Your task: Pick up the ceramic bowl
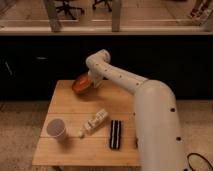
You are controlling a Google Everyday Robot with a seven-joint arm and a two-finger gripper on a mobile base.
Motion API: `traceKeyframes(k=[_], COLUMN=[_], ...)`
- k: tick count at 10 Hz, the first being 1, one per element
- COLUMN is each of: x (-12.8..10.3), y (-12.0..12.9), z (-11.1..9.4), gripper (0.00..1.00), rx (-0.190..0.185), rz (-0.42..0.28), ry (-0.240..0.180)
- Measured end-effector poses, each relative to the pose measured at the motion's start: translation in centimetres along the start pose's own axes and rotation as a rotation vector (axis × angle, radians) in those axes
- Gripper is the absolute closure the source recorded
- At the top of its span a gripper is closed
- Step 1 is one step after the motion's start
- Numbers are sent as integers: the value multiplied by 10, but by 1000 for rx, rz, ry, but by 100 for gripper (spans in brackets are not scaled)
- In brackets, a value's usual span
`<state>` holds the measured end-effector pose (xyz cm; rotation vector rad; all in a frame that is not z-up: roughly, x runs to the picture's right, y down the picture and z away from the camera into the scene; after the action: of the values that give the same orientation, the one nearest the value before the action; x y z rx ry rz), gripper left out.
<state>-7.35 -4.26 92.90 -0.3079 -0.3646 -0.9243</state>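
Observation:
The ceramic bowl (81,84), orange-brown and glossy, hangs tilted just above the far left part of the wooden table (70,107). My gripper (92,83) sits at the bowl's right rim, shut on it, at the end of the white arm (125,80) that reaches in from the lower right. The wrist hides the point of contact.
A white paper cup (56,129) stands at the table's front left. A white bottle (94,121) lies on its side in the middle, and a black oblong object (115,134) lies beside it. Dark cabinets run behind the table, and my arm covers its right side.

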Motion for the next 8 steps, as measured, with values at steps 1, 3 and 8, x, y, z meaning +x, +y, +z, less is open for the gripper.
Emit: traceKeyframes(k=[1, 3, 8], x=[-2, -3, -7], y=[-1, -4, -14], z=[2, 11, 17], gripper=[96, 95, 78], rx=[-1, -1, -4], rz=[-17, -47, -119], ry=[5, 19, 58])
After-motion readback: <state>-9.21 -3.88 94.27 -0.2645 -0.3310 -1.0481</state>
